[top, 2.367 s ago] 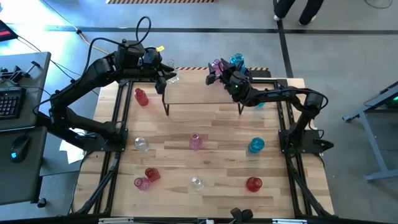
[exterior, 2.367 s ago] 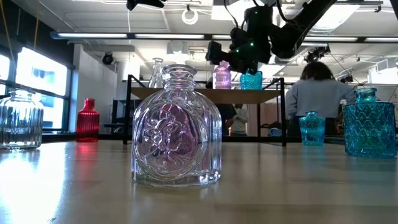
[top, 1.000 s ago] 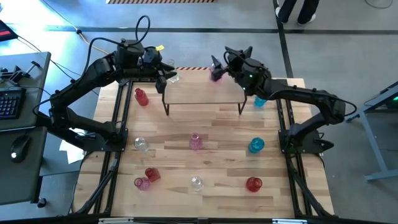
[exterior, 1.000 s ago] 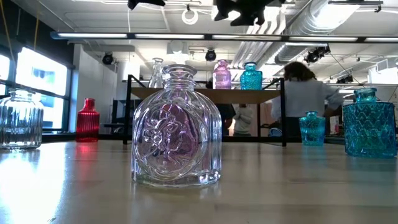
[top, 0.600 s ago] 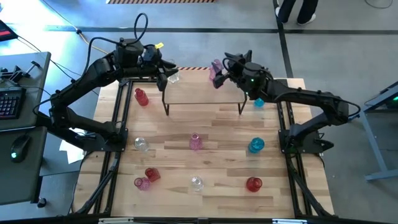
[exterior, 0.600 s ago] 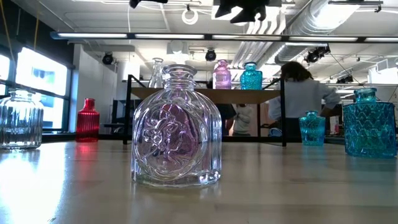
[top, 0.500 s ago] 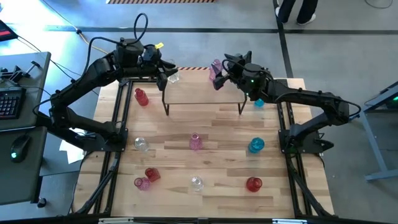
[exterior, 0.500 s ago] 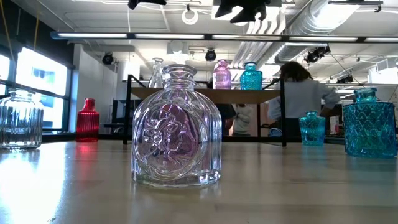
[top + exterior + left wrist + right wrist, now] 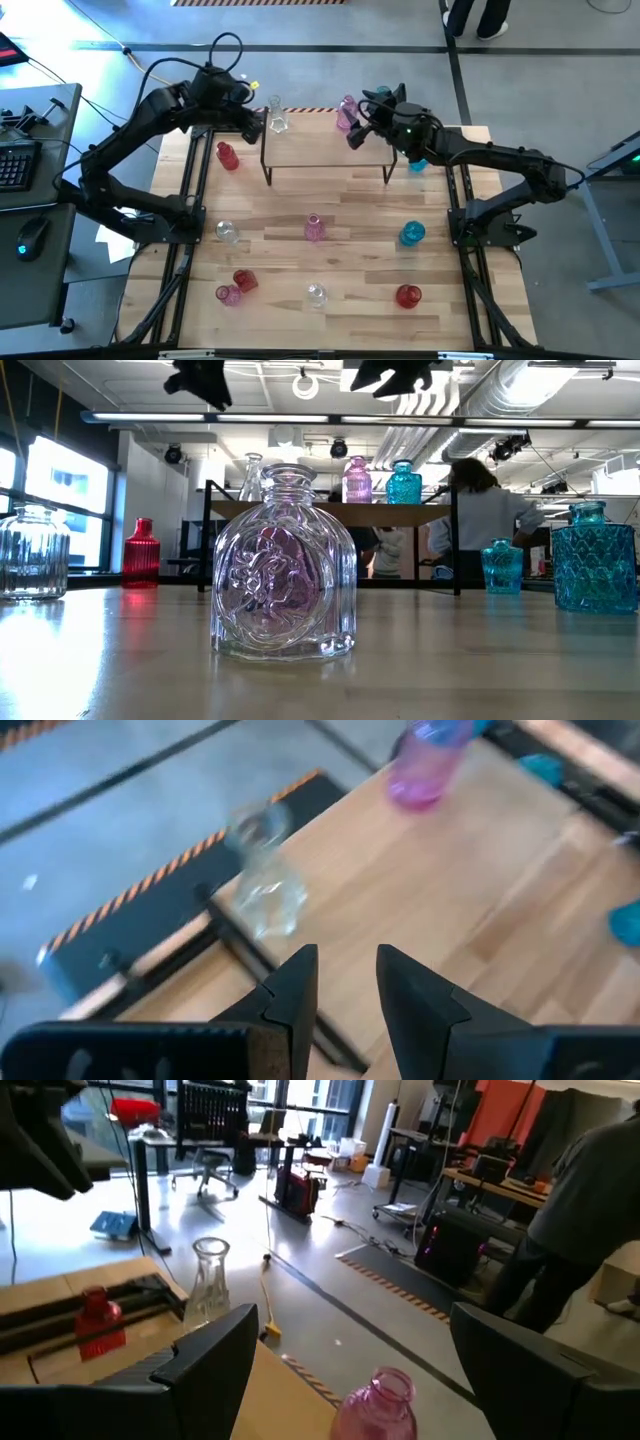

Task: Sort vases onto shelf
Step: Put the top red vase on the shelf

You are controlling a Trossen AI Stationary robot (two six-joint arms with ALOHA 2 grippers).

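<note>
Left arm: bent at elbow, reaches in from surface's left edge toward the shelf [image 9: 325, 148]; wrist raised, tilted down.
Left gripper [image 9: 254, 124]: hangs just off shelf's left end, holds nothing; jaws narrowly apart w/ a slim gap, seen in left wrist view [image 9: 345, 995].
Clear vase [image 9: 277, 118]: ahead of left jaws, upright on shelf's left far corner, apart from them; see-through glass, conical body, narrow neck w/ flared lip. Also in left wrist view [image 9: 265, 880], blurred.
Right arm: long reach from surface's right side, forearm crossing over shelf's right end.
Right gripper [image 9: 358, 128]: above shelf's right part, jaws spread wide, nothing between; dark flat fingers [image 9: 215, 1350] frame right wrist view.
Pink vase [image 9: 347, 110]: on shelf's far edge, just beyond right jaws; translucent, bulbous w/ short neck.
Blue vase on shelf [image 9: 404, 483]: beside pink one in low view; faceted teal glass. Mostly hidden under right arm from above.
Shelf: light-wood board, thin black legs, at surface's far side.
Surface [image 9: 350, 255]: slatted pale wood, well below both jaws.
Loose vases on surface: red ribbed [image 9: 227, 155] near left gripper's side; pink [image 9: 315, 228], clear [image 9: 227, 232], teal [image 9: 412, 234] mid; red [image 9: 244, 281], clear [image 9: 317, 295], red [image 9: 407, 296] near front.
Nearest vase, low view [image 9: 285, 592]: clear embossed glass, squat, pinkish tint inside.
Person [image 9: 480, 520]: back turned, grey top, beyond the surface.
</note>
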